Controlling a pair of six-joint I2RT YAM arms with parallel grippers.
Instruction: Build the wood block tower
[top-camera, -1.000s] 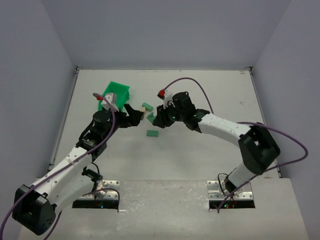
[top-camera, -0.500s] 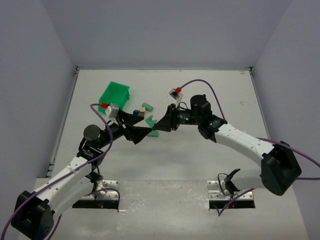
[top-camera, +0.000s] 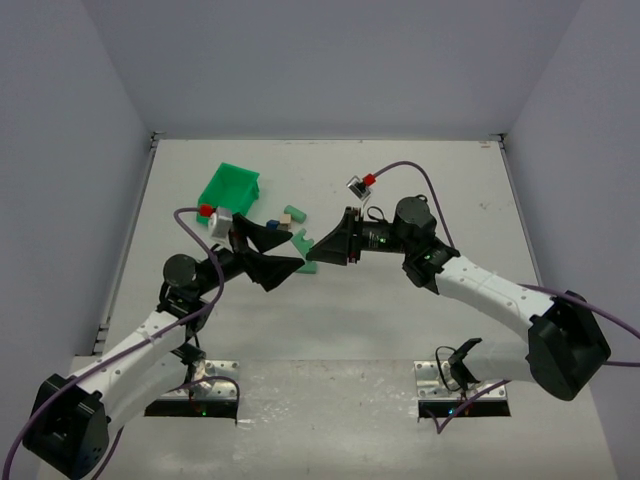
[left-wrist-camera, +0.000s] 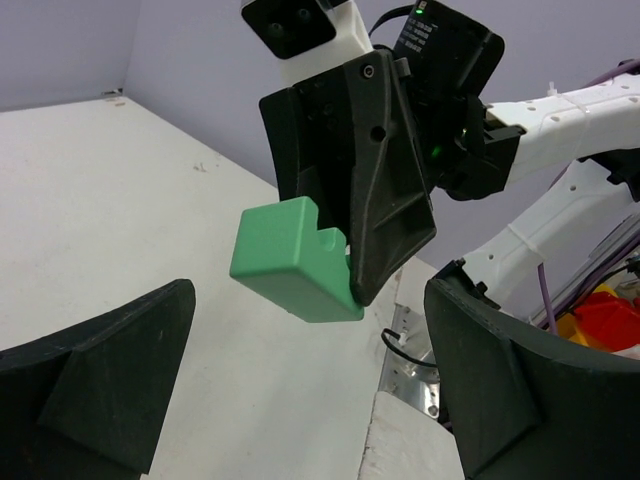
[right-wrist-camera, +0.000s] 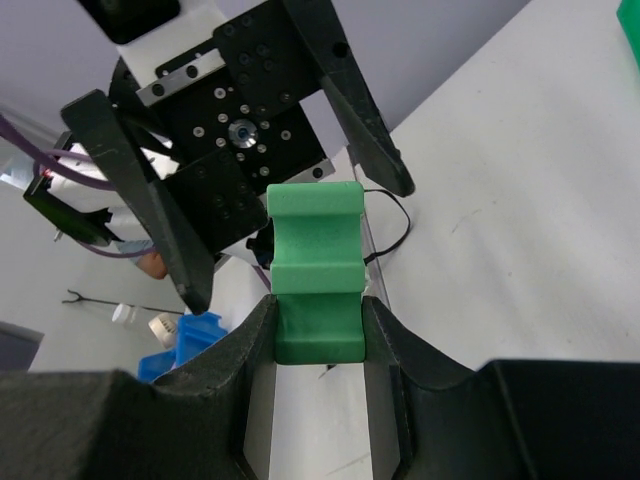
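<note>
**Right hand holds up a green block to the open left hand, above the desk**

A white desk (top-camera: 420, 180) is seen from above, with two robot arms reaching in from its near edge.

The left arm (top-camera: 140, 345) has lifted its hand higher since a second ago. The right arm (top-camera: 480, 285) has stretched out longer across the desk.

One bright green bin (top-camera: 230, 187) sits at the back left of the desk, where it sat before.

There are two hands. A second ago both were low over the blocks. Now they are raised and turned to face each other, close together but apart.

The left hand (top-camera: 295, 247) is spread wide and holds nothing. The right hand (top-camera: 318, 250) is pinched narrow on one notched green block (left-wrist-camera: 295, 260), which juts out past its fingertips toward the gap in the left hand. A second ago this block was already in the right hand, lower over the desk.

The tower blocks (top-camera: 286, 219) lie in a small cluster just right of the bin, and they have not moved.

- Three can be counted clearly: one blue block (top-camera: 271, 224), one tan block (top-camera: 285, 219) and one pale green block (top-camera: 294, 212).
- A green scrap (top-camera: 298, 239) shows between the two hands and is the notched block in the right hand.

They are too small to tell whether any of them rests on another.
</note>
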